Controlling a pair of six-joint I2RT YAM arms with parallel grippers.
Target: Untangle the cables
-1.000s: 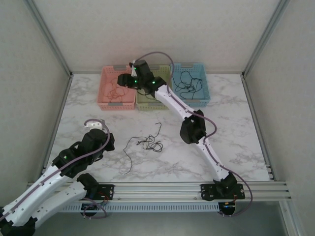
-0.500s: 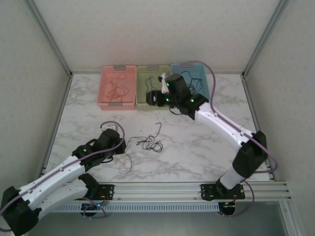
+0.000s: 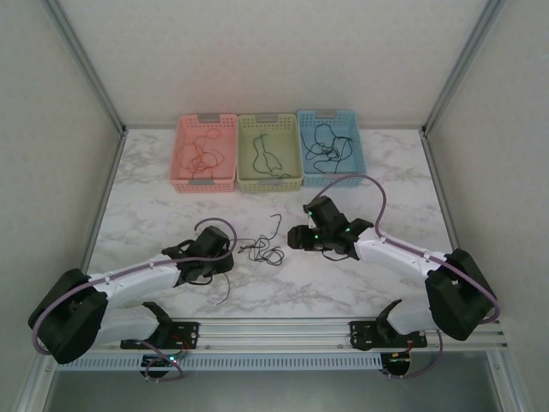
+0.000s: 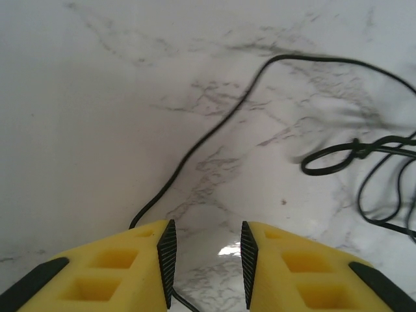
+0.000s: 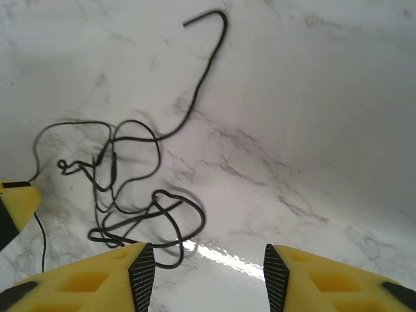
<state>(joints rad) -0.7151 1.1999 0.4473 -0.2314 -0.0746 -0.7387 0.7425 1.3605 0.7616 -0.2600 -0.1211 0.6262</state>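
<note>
Left gripper (image 3: 228, 256) sits low over the marble table (image 3: 386, 189), near-left of centre. Its yellow fingers (image 4: 117, 266) are a modest gap apart with nothing pinched between them. One black strand (image 4: 214, 130) runs out from under the left finger toward the far right. A bit of it shows again in the gap at the bottom of the left wrist view; can't tell whether it touches the pads. Right gripper (image 3: 296, 238) is low too, right of centre and pointing left, jaws spread wide and empty. The black tangle (image 3: 262, 250) lies flat on the table between the two grippers, close to both. It is a bunch of loose overlapping loops, with one free end hooking away to the far side and another trailing toward the near edge. In the right wrist view the loops lie just past the left finger. Three baskets stand side by side along the far edge. The pink basket (image 3: 184, 163) on the left holds a red-orange cable (image 3: 204, 154). The green basket (image 3: 292, 163) in the middle holds a dark cable (image 3: 268, 156). The blue basket (image 3: 357, 159) on the right holds black cables (image 3: 326, 146).
</note>
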